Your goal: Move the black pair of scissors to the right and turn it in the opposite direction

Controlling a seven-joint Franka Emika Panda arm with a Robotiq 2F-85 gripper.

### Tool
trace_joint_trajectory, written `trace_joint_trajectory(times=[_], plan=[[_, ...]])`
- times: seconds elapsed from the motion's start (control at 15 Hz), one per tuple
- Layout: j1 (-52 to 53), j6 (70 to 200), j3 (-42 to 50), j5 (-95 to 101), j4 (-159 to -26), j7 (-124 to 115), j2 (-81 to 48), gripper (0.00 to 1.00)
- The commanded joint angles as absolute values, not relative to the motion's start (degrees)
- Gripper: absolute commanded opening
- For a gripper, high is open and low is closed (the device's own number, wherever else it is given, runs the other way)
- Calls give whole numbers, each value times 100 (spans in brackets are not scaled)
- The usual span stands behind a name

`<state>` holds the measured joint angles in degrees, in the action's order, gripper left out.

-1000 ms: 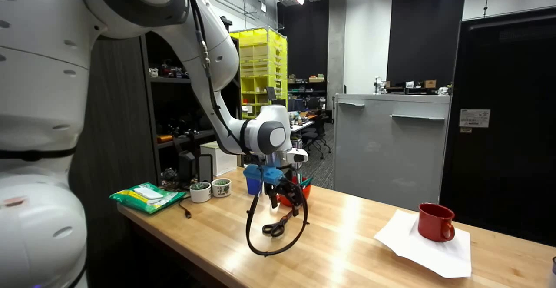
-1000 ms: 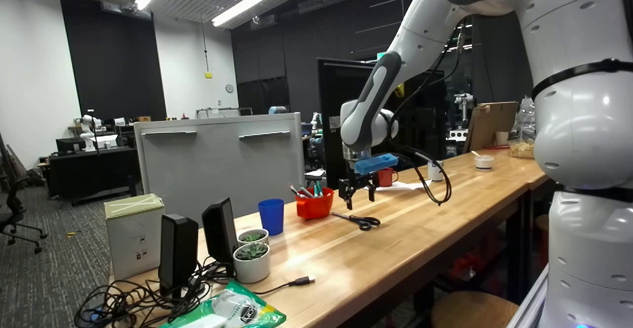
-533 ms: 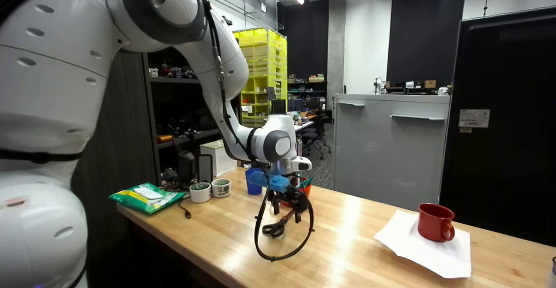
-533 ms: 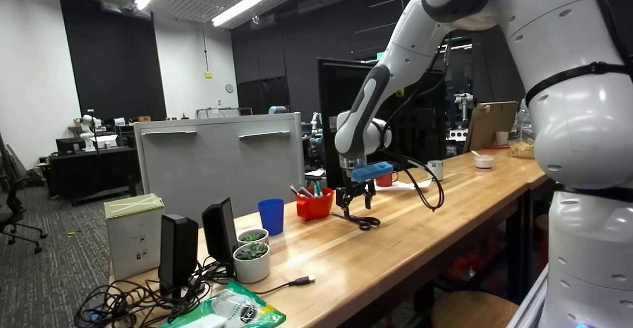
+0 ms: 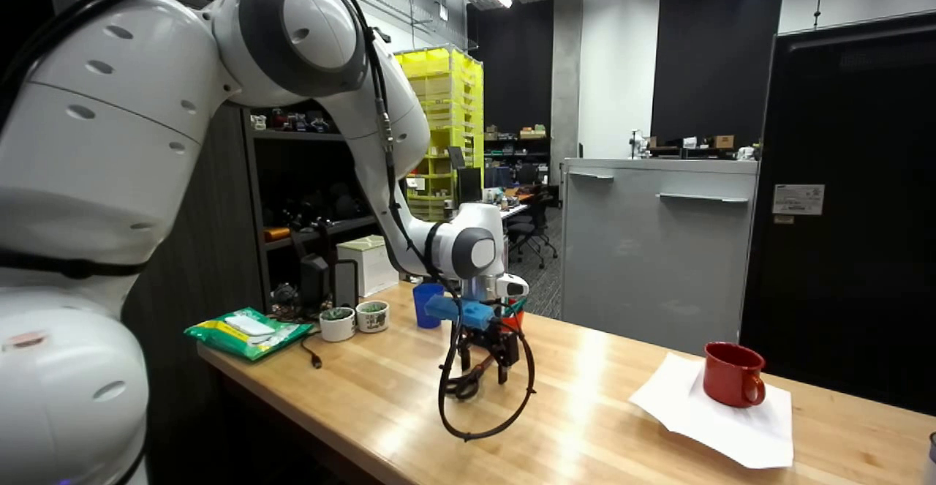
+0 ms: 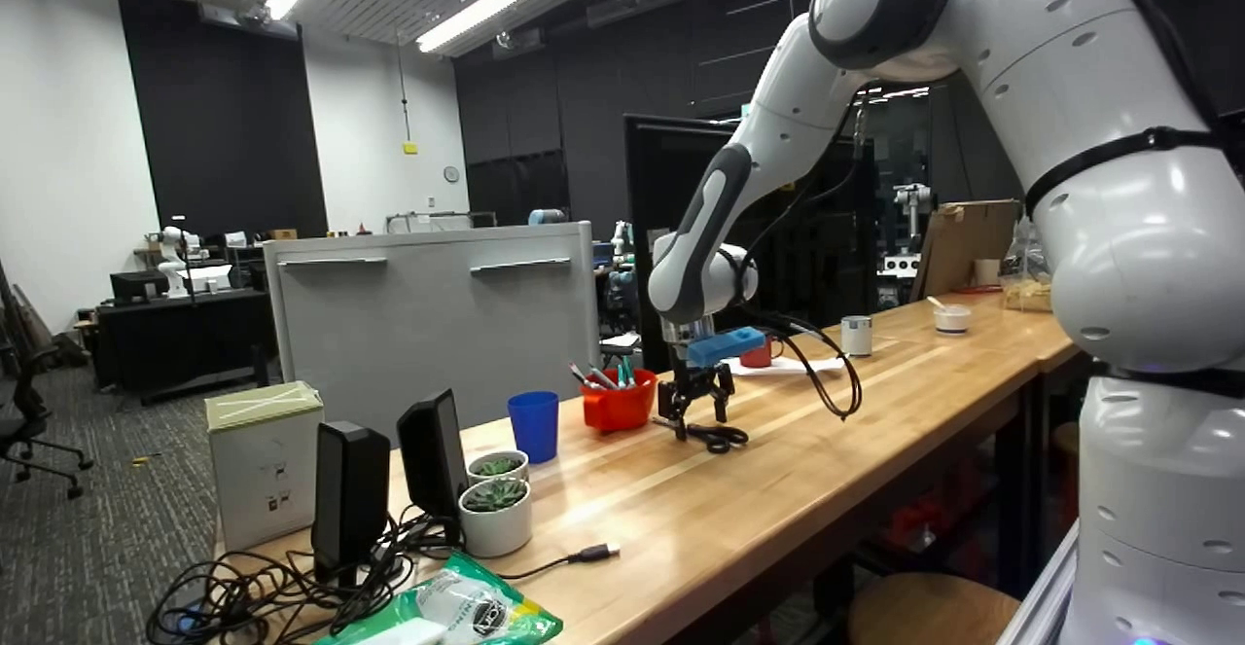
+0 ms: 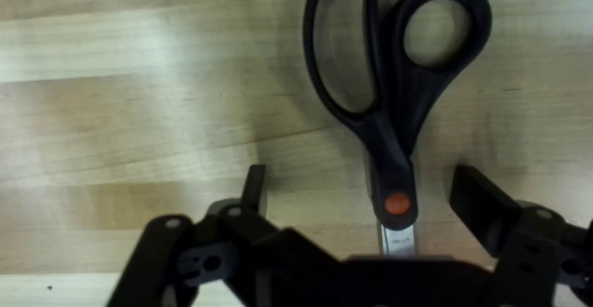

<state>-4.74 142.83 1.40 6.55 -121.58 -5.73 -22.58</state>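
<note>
The black pair of scissors (image 7: 391, 145) lies flat on the table in the wrist view. Its loop handles are at the top and an orange pivot and short strip of silver blade show below; the rest of the blades is hidden behind the gripper body. My gripper (image 7: 361, 182) is open, one finger on each side of the scissors near the pivot, with gaps on both sides. In both exterior views the gripper (image 5: 484, 368) (image 6: 700, 421) points down, its fingertips low at the table. The scissors' handles show beside the fingers in both exterior views (image 5: 462, 388) (image 6: 722, 441).
A red bowl (image 6: 620, 410) with pens stands close by the gripper, with a blue cup (image 6: 533, 428) beyond it. Potted plants (image 6: 496, 526), speakers (image 6: 350, 489) and a green packet (image 5: 248, 335) are farther along. A red mug (image 5: 733, 375) stands on white paper (image 5: 753, 430).
My gripper has come down from above the scissors to table level, with its fingers now around them. It stays open. The scissors have not moved.
</note>
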Motion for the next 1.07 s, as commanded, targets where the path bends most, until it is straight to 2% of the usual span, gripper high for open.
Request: trace_joint_trajectory(times=[0.0,0.2,0.6,0.73,1.0], plan=[[-421,14054,182,420,-12041,-353,-2348,69],[-434,13937,161,225,-11992,-227,-2324,49],[-452,13815,128,-44,-11941,-48,-2255,2],[-470,13804,153,-50,-11983,-31,-2176,6],[-578,13758,290,-51,-12165,6,-1834,6]])
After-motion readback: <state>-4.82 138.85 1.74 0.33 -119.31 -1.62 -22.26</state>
